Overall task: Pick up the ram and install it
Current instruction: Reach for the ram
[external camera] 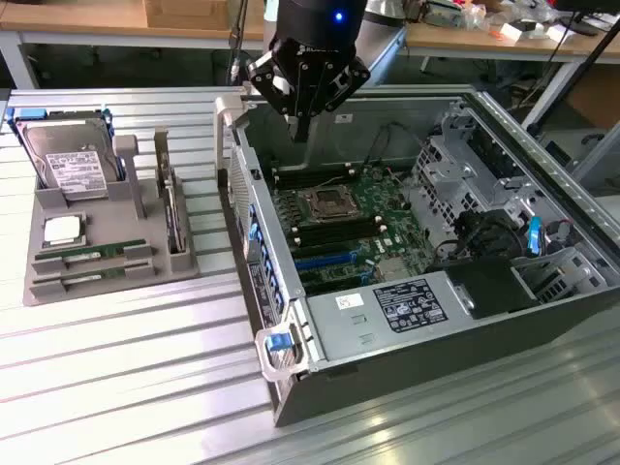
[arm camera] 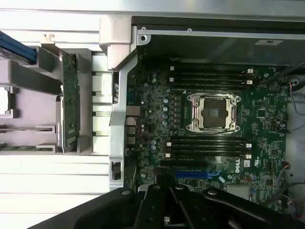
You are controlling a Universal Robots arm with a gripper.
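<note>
There, on the ribbed metal tabletop [external camera: 126,387], a grey tray [external camera: 97,289] sat by the edge on the exterior view's left. It held a hard drive [external camera: 73,160], a processor chip [external camera: 63,231] and the ram [external camera: 172,208], which stood on edge along the side nearest the exterior camera. The gripper [external camera: 300,131] hung shut and empty over the case's far corner on the tray's side. Wooden benches [external camera: 87,15] lined the room behind.

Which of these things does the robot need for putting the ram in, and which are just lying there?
For the job: ram sticks, gripper, memory slots, computer case.
Just lying about: hard drive, processor chip.
</note>
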